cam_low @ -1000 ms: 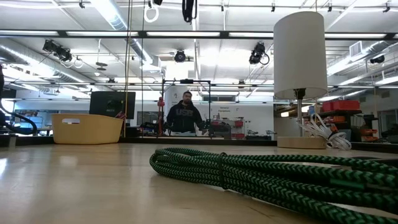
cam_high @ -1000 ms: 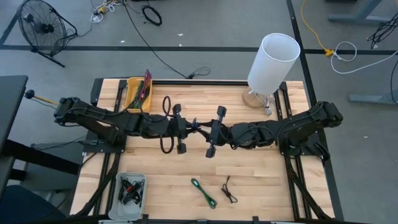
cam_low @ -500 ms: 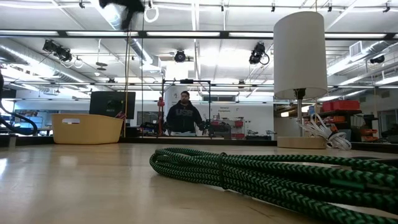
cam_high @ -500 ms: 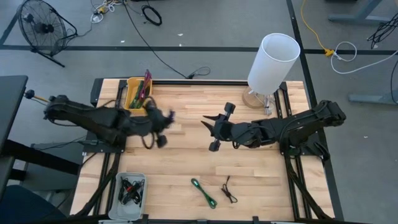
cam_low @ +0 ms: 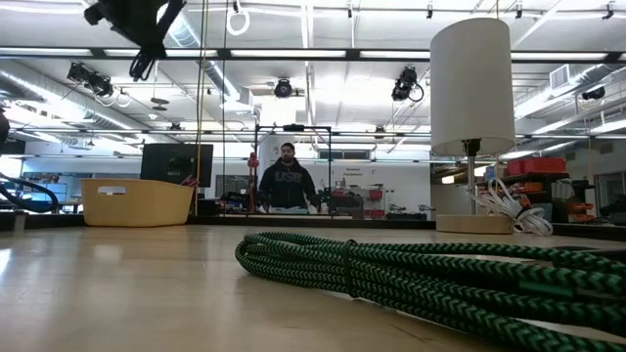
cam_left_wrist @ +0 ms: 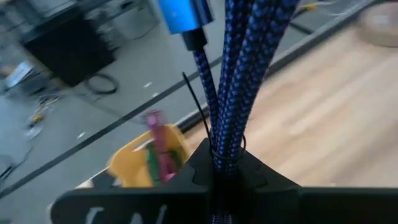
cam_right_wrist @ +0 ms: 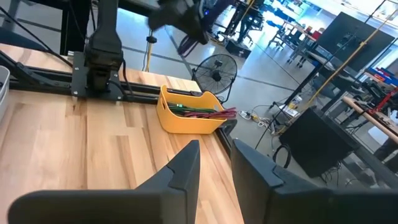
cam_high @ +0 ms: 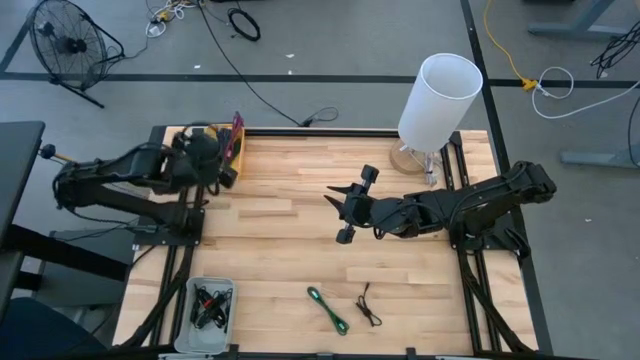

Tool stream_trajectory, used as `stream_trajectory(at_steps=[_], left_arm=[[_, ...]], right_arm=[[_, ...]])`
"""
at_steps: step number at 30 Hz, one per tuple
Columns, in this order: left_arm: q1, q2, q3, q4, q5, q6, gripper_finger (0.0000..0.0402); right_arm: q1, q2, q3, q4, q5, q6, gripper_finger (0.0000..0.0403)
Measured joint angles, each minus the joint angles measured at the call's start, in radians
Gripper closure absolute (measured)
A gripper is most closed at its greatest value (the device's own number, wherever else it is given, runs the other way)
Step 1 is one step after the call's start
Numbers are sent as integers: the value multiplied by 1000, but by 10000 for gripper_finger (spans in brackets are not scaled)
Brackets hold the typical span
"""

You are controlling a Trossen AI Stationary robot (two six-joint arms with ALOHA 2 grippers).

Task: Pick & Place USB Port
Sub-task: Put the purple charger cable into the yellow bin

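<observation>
A blue braided USB cable (cam_left_wrist: 239,74), bundled into several strands with a blue metal plug (cam_left_wrist: 181,14), is held in my left gripper (cam_high: 210,162). That gripper is up in the air at the table's far left, beside the yellow bin (cam_high: 222,150), and shows at the low view's top left (cam_low: 132,22). My right gripper (cam_high: 347,206) hovers over the table's middle, open, with nothing between its fingers (cam_right_wrist: 186,168). My left gripper pinches the cable bundle (cam_left_wrist: 225,149) between its two fingers, several strands together. The strands and the plug stick out past the fingertips. The cable is lifted clear of the table, near the yellow bin (cam_left_wrist: 149,163).
The yellow bin (cam_right_wrist: 186,115) holds pink and green cables. A white lamp (cam_high: 440,95) stands at the far right. A green cable (cam_high: 328,308) and a black one (cam_high: 368,305) lie near the front edge, and a grey tray (cam_high: 210,305) sits at the front left.
My left gripper has carried the blue cable from the table's middle, close to my right gripper, toward the far left corner beside the yellow bin, turning as it went. The cable stays lifted clear in its hold. My right gripper has stayed over the middle.
</observation>
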Motion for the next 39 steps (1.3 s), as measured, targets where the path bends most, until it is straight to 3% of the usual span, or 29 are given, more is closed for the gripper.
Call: stream_trajectory(at_steps=[6,13,20,25,29,39], left_arm=[[258,-1,-35,41,95,152,385],[574,2,-207,316,373,389,385],[867,2,-371,457,552,488,385],[869,9,-398,536,573,490,385],[882,42,-401,537,658,448,385],[900,190,-492,693,604,440,385]], right_arm=[[0,0,0,-23,0,17,309],[0,0,0,-54,0,26,309],[0,0,0,-69,0,26,309],[0,0,0,-67,0,26,309],[0,0,0,-60,0,26,309],[0,1,0,-59,-35,27,309]])
